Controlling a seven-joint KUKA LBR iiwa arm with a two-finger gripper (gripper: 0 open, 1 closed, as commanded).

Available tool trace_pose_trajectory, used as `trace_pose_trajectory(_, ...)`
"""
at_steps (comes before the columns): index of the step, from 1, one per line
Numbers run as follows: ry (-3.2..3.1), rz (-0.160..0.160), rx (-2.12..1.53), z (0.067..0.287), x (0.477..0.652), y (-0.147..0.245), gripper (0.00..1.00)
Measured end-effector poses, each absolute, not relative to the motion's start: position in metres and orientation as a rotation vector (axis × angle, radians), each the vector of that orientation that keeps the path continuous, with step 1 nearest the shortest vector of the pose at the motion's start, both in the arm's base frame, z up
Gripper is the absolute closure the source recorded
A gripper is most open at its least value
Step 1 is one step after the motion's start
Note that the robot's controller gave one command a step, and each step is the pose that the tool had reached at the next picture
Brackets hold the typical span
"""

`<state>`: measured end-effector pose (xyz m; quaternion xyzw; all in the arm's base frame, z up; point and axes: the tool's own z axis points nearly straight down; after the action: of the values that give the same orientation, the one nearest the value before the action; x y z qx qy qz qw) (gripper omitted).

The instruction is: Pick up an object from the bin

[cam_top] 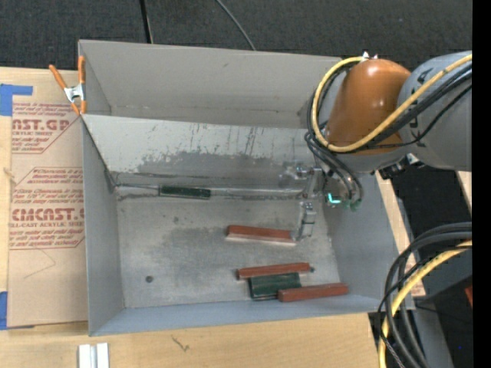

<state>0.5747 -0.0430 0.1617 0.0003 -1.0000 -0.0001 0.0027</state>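
1. At 10 o'clock on the bin [100, 228] floor, along the foot of the back wall: a thin dark green stick [184, 192], lying flat.
2. Mid-floor: a flat red-brown bar [259, 235], long axis running left-right, slightly tilted, apart from everything else. It's the thing nearest the gripper.
3. At 5 o'clock, near the front wall: a second red-brown bar [274, 270] with a dark green block [274, 285] right against it at its 6 o'clock. A third red-brown bar [313, 290] sits at the block's 3 o'clock.
4. The gripper [306, 232] is at 3 o'clock of the mid-floor bar, pointing down, its tip right at that bar's right end.
   - Nothing visibly held.
   - Spread or pressed together: cannot tell, it reads as one thin metal shape.
   - Contact with the bar: can't tell either.
5. At 2 o'clock: the orange wrist cover [368, 102] and the arm [445, 113] hide the bin's back right corner. The arm is cut off by the frame edge.
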Motion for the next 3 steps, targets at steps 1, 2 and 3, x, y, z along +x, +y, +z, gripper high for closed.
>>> trace_pose_trajectory(1,-3.143,0.000,0.001,0.165,0.577,-0.043,0.00)
trace_pose_trajectory(2,-3.148,-0.001,-0.091,0.115,0.567,-0.027,0.00)
trace_pose_trajectory(3,-3.140,-0.002,-0.108,0.100,0.565,-0.022,0.00)
